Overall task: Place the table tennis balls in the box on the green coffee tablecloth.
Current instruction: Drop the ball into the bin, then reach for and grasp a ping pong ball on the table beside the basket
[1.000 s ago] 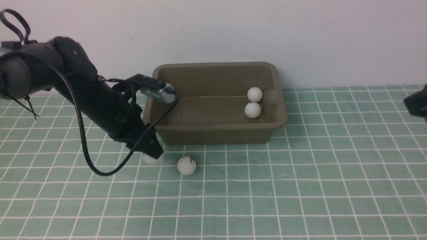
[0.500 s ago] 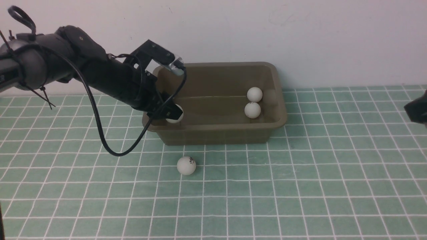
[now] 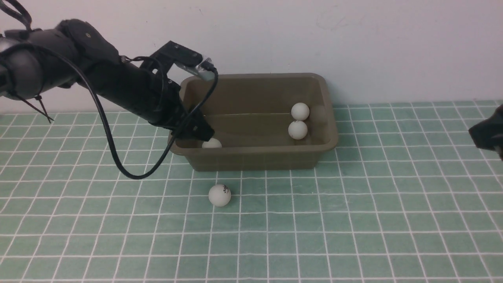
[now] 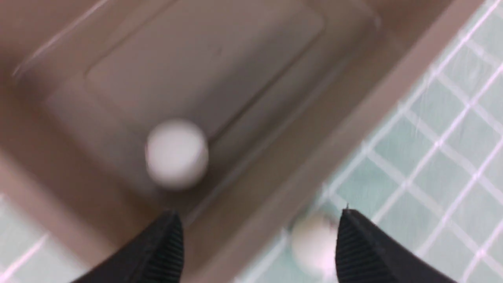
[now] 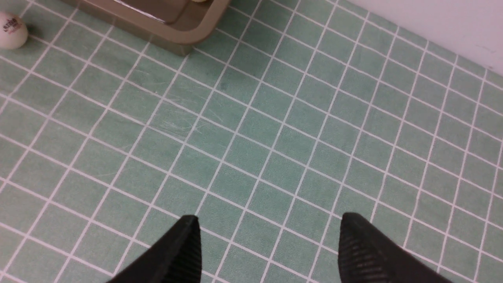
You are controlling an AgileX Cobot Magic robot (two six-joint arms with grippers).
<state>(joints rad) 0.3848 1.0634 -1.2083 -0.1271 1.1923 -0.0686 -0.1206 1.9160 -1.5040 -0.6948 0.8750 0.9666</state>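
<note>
Three table tennis balls [image 3: 298, 129] are in the box [image 3: 255, 159], and a fourth ball [image 3: 219, 195] sits on the green coffee tablecloth [image 3: 353, 220] just before it. The left wrist view shows the left fingers [image 4: 165, 251] spread and empty above one ball. The right fingers [image 5: 177, 251] gape empty.

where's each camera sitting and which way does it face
Front view: between the arms, facing the wall across the pale green checked tablecloth and olive-brown plastic box; shows the left arm, sliver of the right.
Left wrist: above the box's rim, looking down; open left claw tips.
Right wrist: over bare cloth, looking down; open right claw tips.
Shared: all three show the small white ball on the cloth.
</note>
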